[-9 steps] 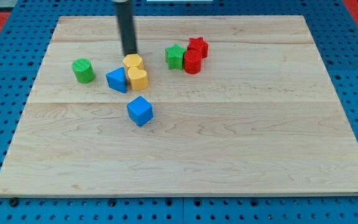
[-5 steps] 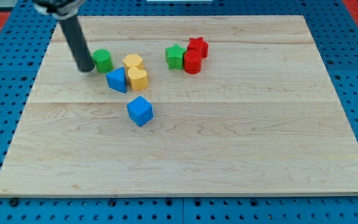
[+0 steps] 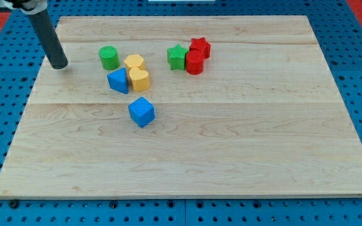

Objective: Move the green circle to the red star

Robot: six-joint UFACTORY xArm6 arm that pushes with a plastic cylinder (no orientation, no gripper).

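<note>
While my tip (image 3: 60, 65) is sitting off to the view's left of the green circle (image 3: 109, 57), not touching it (no gripper here), the circle's resting near the yellow blocks (image 3: 136, 71), needing a rightward push past them to the red star (image 3: 200, 46).

A single view looks down at a slant from in front of the table (image 3: 231, 163), near enough that the wooden top almost fills it.
</note>
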